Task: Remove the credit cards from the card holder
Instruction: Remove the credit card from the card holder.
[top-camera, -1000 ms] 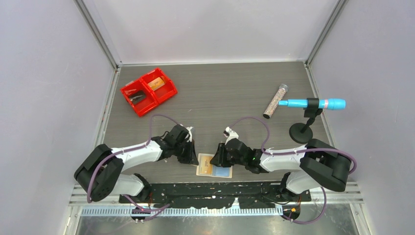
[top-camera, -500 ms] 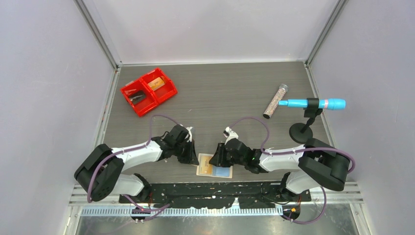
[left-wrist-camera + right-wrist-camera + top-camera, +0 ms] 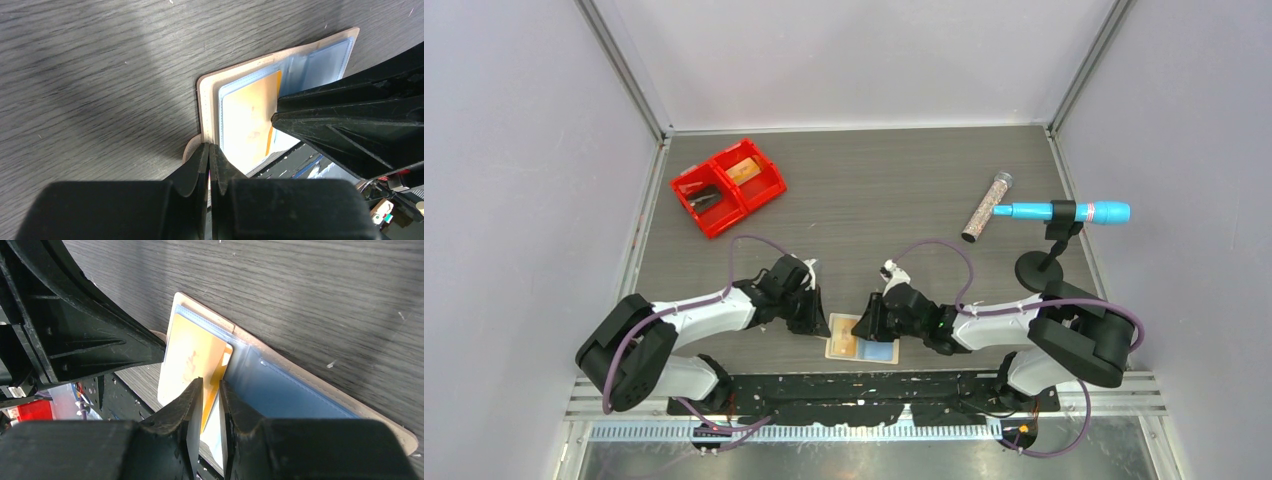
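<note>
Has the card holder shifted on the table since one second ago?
No. In the top view the card holder lies at the same spot above the black base plate as before, with no visible shift.

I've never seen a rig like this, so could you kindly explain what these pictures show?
Two robot arms are bolted to a table. The wide picture looks down from above and behind them; the two close-ups come from a camera on each wrist. On the table are an open tan card holder, a red bin, a glitter tube and a blue marker on a stand. The left end effector is shut at the holder's edge, apparently pinching it. The right end effector is closing on the edge of an orange card in the holder's clear sleeve.
</note>
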